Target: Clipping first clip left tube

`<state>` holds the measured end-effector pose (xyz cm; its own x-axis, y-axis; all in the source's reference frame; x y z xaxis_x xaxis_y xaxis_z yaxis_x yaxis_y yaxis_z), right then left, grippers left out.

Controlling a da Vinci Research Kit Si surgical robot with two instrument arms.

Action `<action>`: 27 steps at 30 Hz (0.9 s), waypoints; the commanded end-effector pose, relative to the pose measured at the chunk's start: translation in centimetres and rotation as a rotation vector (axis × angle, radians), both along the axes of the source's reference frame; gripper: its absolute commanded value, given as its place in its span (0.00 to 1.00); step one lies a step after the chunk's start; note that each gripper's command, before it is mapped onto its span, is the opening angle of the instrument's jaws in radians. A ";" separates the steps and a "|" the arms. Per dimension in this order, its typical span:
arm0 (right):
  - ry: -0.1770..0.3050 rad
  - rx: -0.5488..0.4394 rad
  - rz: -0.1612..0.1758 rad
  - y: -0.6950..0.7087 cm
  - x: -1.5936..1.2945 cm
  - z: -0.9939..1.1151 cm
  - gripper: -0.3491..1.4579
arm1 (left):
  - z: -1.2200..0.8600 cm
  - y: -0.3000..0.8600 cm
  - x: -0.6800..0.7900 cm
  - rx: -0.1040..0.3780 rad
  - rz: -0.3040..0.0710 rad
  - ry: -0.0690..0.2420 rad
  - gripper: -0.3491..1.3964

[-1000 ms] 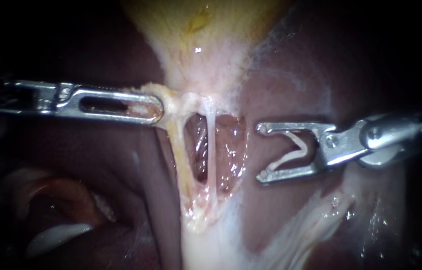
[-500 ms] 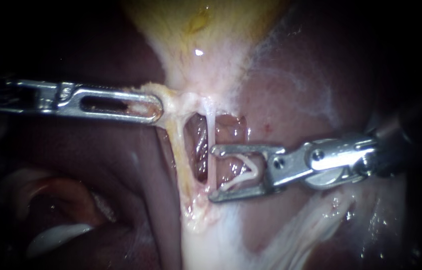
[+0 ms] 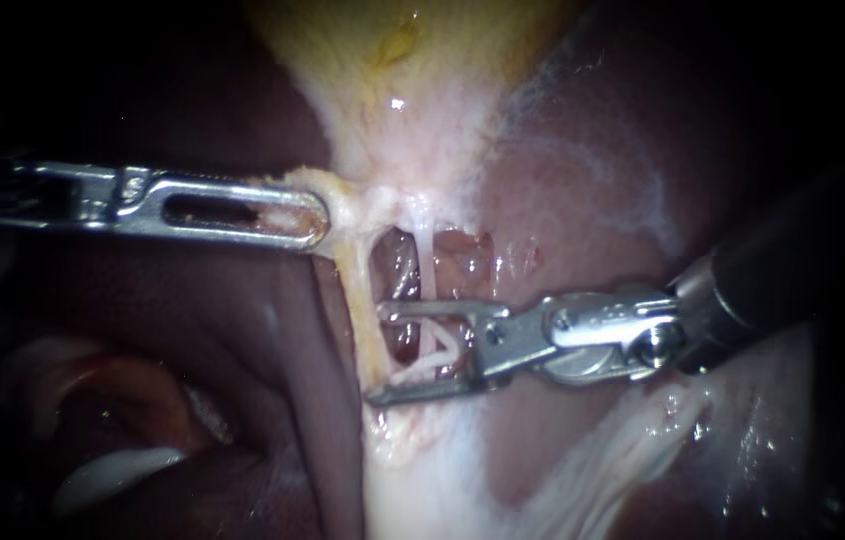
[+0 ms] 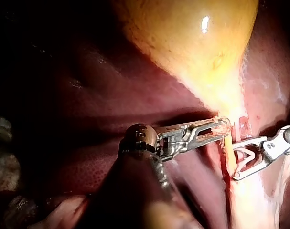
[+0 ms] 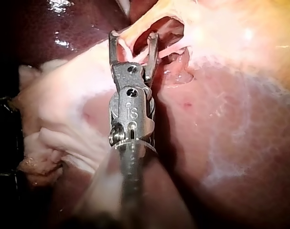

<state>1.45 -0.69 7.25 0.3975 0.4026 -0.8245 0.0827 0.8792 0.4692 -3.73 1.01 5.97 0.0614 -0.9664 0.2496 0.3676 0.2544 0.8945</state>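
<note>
Two tubes run below the gallbladder (image 3: 412, 70). The right instrument (image 3: 377, 352) holds a white clip (image 3: 439, 345) in wide-set jaws that pass in front of the thin right tube (image 3: 422, 255), tips at the left tube (image 3: 352, 285). The left instrument (image 3: 314, 218) clamps tissue (image 3: 342, 200) beside the gallbladder's neck.

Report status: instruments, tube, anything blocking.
Left instrument shut on tissue at gallbladder neck. Right instrument holds clip, unclosed, in front of thin white tube, tips at left tube. Nothing in the way.
</note>
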 end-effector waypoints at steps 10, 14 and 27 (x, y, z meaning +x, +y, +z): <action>0.029 0.044 -0.048 -0.11 0.21 -0.03 0.47 | -0.01 0.01 -0.02 0.001 0.000 0.001 0.00; 0.043 0.057 -0.073 -0.17 0.29 -0.03 0.47 | -0.01 0.02 -0.03 0.001 -0.001 0.001 0.00; 0.049 0.089 -0.096 -0.25 0.46 0.11 0.45 | 0.00 0.02 -0.06 0.001 -0.003 0.002 0.00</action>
<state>1.91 -0.93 7.37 0.3984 0.4403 -0.8047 0.1892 0.8190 0.5418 -3.79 1.04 5.96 0.0594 -0.9668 0.2486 0.3697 0.2526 0.8941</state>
